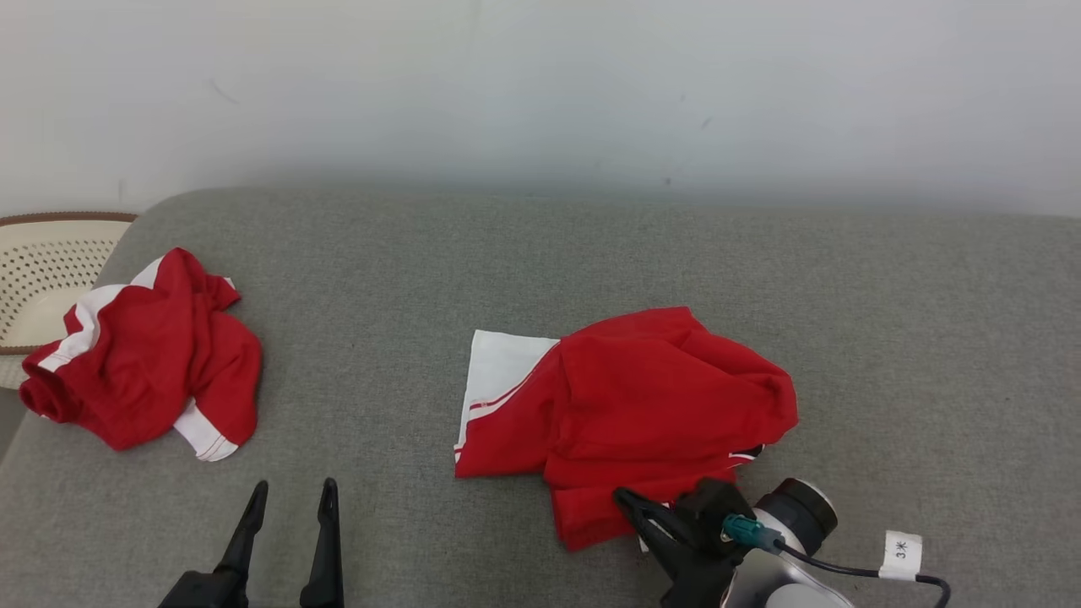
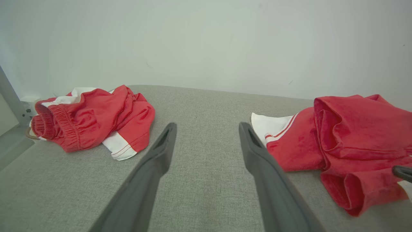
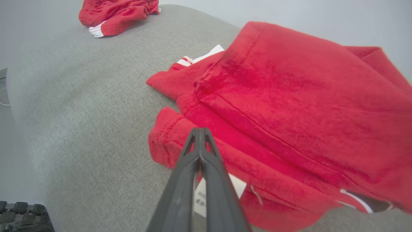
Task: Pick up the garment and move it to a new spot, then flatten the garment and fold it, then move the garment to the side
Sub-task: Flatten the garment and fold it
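Right gripper [image 3: 199, 129] pinches, jaws together, only the hem of the garment [image 1: 659, 397], so cloth may slip at lifting; left gripper [image 1: 295, 485] jaws stand apart

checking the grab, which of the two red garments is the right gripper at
The middle garment; the right gripper is shut, empty, just above its near edge. The other garment lies bunched by the basket.

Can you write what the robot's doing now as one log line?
right gripper: shut, empty, just above near hem of red garment | left gripper: open over grey cushion | second red garment: far left, crumpled
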{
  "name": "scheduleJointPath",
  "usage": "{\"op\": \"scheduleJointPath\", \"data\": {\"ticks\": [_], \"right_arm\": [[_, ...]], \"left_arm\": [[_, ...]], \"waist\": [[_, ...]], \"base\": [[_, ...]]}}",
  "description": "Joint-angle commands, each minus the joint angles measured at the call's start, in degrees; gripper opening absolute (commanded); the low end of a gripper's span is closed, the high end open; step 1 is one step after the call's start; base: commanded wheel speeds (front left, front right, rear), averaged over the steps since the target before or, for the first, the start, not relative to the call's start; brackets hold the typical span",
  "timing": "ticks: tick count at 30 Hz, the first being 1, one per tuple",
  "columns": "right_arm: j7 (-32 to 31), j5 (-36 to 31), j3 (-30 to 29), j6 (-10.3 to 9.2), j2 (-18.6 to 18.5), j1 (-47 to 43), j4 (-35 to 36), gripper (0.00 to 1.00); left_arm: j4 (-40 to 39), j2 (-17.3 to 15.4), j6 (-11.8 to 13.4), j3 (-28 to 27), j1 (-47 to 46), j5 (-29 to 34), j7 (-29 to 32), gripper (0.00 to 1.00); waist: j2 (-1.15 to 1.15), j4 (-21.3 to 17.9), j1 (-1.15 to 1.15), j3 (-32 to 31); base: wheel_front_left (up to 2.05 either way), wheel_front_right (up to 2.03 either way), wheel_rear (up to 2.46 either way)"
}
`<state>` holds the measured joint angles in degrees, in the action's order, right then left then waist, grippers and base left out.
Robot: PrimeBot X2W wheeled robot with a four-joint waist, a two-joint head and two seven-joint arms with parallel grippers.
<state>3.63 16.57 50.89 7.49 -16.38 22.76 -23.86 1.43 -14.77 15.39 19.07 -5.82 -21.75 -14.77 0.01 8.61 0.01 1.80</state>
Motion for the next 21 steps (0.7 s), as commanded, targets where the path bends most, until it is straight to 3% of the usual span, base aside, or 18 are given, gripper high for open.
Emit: {"op": "scheduleJointPath", "data": {"ticks": [1, 7, 13, 14, 16, 21], "right_arm": [[0.5, 0.3, -0.3, 0.0, -0.3, -0.7, 0.8, 0.0], [1.5, 0.4, -4.8, 0.0, -0.5, -3.0, 5.6, 0.0], [4.9, -0.7, -15.4, 0.0, 1.2, -7.5, 11.1, 0.0], [5.4, -1.2, -17.4, 0.0, 1.7, -8.3, 12.0, 0.38], [6.2, -2.1, -20.8, 0.0, 2.7, -10.0, 13.8, 1.0], [7.4, -5.0, -28.5, 0.01, 4.8, -13.6, 18.2, 1.0]], "left_arm": [[-0.1, 0.0, -0.1, -0.3, 0.5, 0.3, -0.4, 1.0], [-0.3, 0.1, -0.4, -0.8, 0.8, 1.1, -0.3, 1.0], [-0.6, 0.0, -0.5, -1.2, 1.1, 1.4, -0.3, 1.0], [-0.6, -0.1, -0.5, -1.2, 1.1, 1.4, -0.3, 1.0], [-0.6, -0.3, -0.5, -1.2, 1.2, 1.5, -0.3, 1.0], [-0.5, -0.7, -0.4, -1.3, 1.5, 1.5, -0.2, 1.0]], "waist": [[-0.01, -0.6, -0.01, 0.0], [-0.01, -2.0, -0.01, -0.2], [-0.01, -3.4, -0.01, -0.7], [-0.01, -3.7, -0.01, -0.8], [-0.01, -4.2, -0.01, -0.9], [-0.01, -5.5, -0.01, -1.7]], "base": [[0.0, 0.0, 0.0], [0.0, 0.0, 0.0], [0.0, 0.0, 0.0], [0.0, 0.0, 0.0], [0.0, 0.0, 0.0], [0.0, 0.0, 0.0]]}}
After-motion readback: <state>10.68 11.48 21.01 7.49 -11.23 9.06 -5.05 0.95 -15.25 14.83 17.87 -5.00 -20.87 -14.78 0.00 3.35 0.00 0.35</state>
